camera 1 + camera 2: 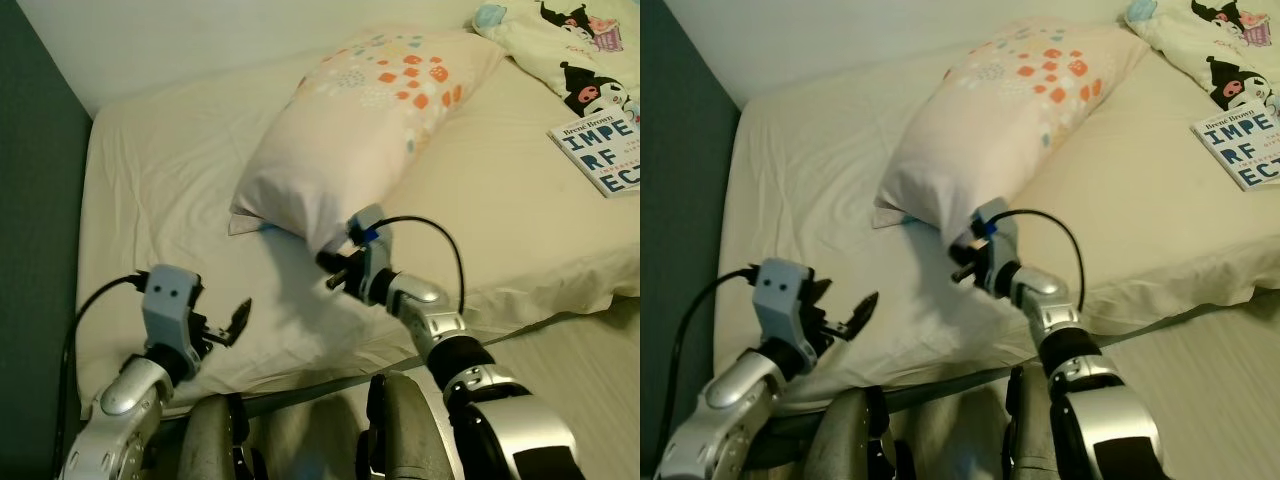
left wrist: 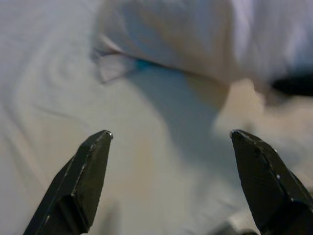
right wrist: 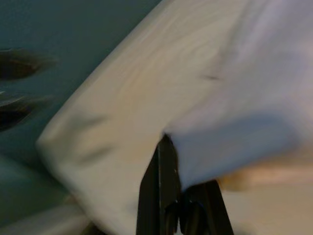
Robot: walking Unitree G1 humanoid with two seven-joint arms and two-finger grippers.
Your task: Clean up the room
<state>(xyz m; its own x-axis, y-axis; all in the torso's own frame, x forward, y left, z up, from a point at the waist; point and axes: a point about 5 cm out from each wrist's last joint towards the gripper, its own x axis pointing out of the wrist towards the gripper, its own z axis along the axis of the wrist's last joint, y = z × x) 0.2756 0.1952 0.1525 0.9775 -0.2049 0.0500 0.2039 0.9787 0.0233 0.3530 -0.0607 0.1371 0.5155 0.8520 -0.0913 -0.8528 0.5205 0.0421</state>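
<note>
Just beyond the spread left hand (image 1: pixel 232 322), the right hand (image 1: pixel 335 262) pinches a pillow (image 1: pixel 355 125) corner, apparently to reposition it on the bed (image 1: pixel 170 170).

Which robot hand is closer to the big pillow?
The right gripper: it pinches the pillow at its near corner. The left gripper hangs open over the sheet, apart from it.

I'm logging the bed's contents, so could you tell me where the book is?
The book lies flat on the bed near its right edge, just below the cartoon-print blanket and right of the pillow.
</note>
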